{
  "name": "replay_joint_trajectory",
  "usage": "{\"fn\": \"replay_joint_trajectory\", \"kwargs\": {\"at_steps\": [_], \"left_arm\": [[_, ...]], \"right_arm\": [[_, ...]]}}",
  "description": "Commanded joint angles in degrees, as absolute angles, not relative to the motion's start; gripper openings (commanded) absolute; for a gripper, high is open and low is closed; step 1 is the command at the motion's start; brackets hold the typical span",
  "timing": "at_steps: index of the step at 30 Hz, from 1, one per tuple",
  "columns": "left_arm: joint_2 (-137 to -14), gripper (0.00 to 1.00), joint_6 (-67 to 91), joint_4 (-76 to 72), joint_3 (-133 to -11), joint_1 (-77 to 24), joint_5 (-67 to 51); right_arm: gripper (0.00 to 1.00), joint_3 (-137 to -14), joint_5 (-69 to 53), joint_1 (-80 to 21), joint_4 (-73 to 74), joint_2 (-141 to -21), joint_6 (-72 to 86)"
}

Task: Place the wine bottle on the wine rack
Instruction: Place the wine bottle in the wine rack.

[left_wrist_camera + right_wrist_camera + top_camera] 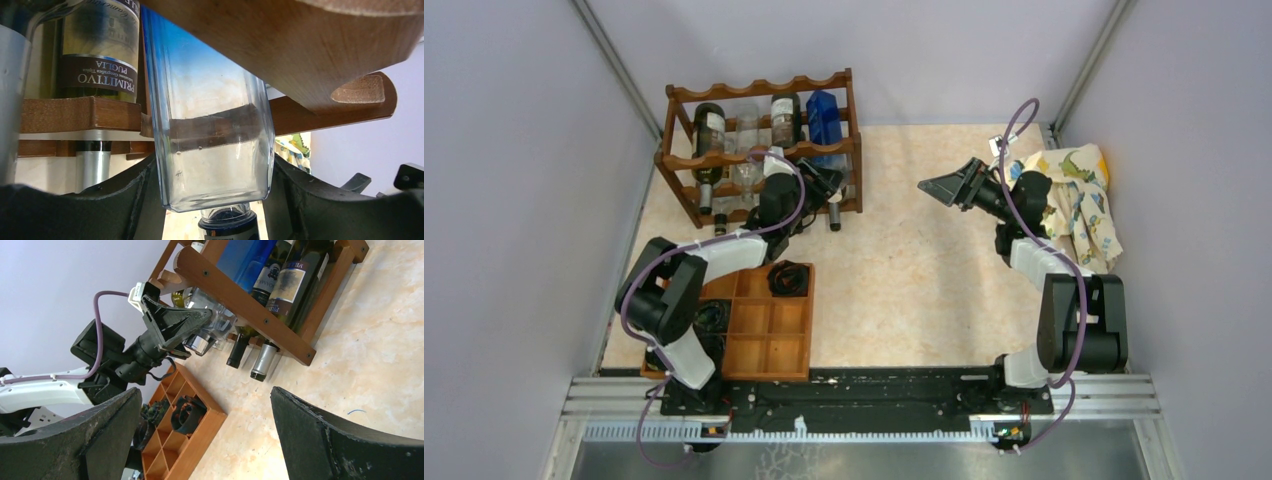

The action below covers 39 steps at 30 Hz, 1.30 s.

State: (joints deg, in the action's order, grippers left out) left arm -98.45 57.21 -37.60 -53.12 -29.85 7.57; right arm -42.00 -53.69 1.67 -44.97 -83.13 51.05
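**Seating the clear bottle in the rack's lower tier**

The wine rack point(764, 150) stands at the worktop's point(904, 290) far left corner. A flat compartment tray point(769, 335) lies nearer, by the left edge. The left pincer point(215, 200) holds the wine bottle point(215, 125), a clear square-sided one, with a finger pressed on each flank. The bottle's body is already in among the rails, beside a dark labelled bottle point(100, 65), and its capped neck points back toward the wrist.

To finish well, I judge that the bottle should go in straight along the scallop until both rails carry it. The grip should ease off only once the bottle sits without rocking, and the arm should then draw back level so it snags neither the neck nor the upper rail.

To the right, the right pincer point(949, 187) hangs wide and empty, well apart from the rack, near a patterned cloth point(1079, 200) at the right edge.
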Motion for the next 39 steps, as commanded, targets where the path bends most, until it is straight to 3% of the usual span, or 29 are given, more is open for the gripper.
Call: {"fn": "replay_joint_trajectory", "kwargs": {"at_steps": [1,10,18,23,39], "left_arm": [[-97.4,0.32,56.6,-34.2,-55.1,-28.6,10.6],[-96.6,0.64,56.8,-31.0,-55.6,-28.6,11.2],[-95.7,0.81,57.6,-28.0,-55.8,-28.6,10.3],[-94.9,0.98,57.7,-26.2,-55.7,-28.6,10.2],[-88.3,0.99,57.9,-21.8,-52.8,-31.5,7.5]], "right_arm": [[0.98,-43.2,-54.2,2.2,-48.4,-82.6,50.2],[0.98,-43.2,-54.3,2.2,-48.5,-82.5,50.1],[0.98,-43.0,-54.3,2.2,-48.5,-82.5,50.2],[0.98,-42.8,-54.4,2.3,-48.6,-82.4,50.2],[0.98,-42.2,-54.7,2.3,-48.9,-82.2,50.0]]}}
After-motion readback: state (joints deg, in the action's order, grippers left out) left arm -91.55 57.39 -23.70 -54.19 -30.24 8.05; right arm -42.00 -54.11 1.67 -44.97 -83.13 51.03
